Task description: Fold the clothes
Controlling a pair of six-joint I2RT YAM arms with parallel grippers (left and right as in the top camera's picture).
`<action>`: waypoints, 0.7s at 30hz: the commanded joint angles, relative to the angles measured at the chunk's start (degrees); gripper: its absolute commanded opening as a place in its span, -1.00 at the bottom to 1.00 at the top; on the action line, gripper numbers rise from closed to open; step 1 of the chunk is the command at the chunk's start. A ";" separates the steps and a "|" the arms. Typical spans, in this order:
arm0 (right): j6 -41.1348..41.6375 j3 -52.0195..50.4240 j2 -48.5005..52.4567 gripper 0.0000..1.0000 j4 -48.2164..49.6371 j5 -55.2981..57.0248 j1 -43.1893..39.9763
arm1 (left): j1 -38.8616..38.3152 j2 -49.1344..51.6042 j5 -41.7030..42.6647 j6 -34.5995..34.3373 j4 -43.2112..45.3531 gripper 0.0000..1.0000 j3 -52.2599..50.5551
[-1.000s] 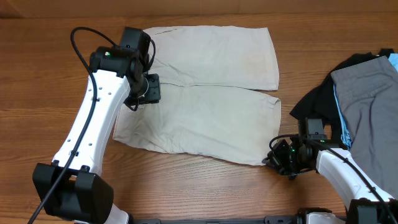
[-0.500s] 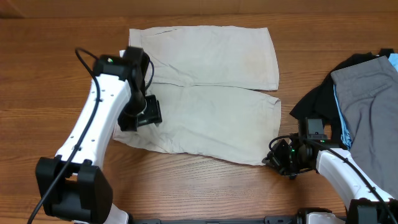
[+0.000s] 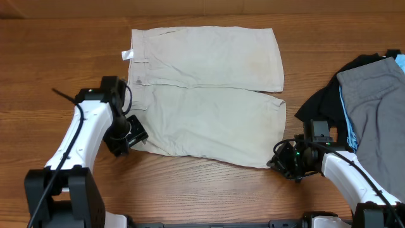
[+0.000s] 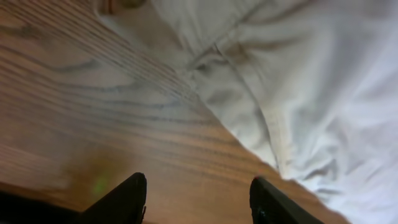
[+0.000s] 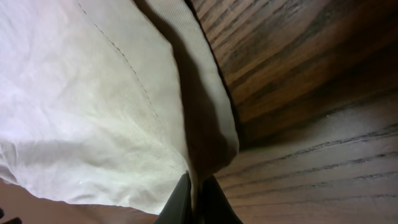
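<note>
Beige shorts (image 3: 209, 95) lie flat mid-table, waistband left, both legs running right, white label (image 3: 127, 54) at the far-left corner. Grey garment (image 3: 373, 101) and black garment (image 3: 316, 104) are heaped together at right.

Left gripper (image 4: 198, 196): fingers spread, nothing held, over bare table (image 3: 50, 76) just beside the near waistband corner.

Right gripper (image 5: 196, 199): fingers pinched together on the near leg's hem corner.

Step, as judged: taking hold for the first fold. Next, the left must catch the waistband corner, then both lift together toward the far edge.
</note>
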 commanded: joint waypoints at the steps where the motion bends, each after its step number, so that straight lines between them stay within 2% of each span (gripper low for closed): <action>1: -0.68 -0.13 -0.72 -0.92 0.39 0.52 0.15 | 1.44 -1.14 1.86 -2.73 3.69 0.13 -1.38; 8: -0.35 -0.13 -0.72 -0.92 0.66 -0.57 0.15 | 2.12 -1.14 1.73 -2.69 6.75 0.25 -1.38; 13: 0.66 -0.11 -0.72 -0.92 0.85 -1.90 0.15 | 2.91 -1.14 -7.02 -2.71 7.43 0.20 -1.38; 21: 3.74 -0.11 -0.72 -0.92 1.18 -1.90 0.15 | 7.85 -1.14 -9.14 -1.07 6.67 0.29 -1.66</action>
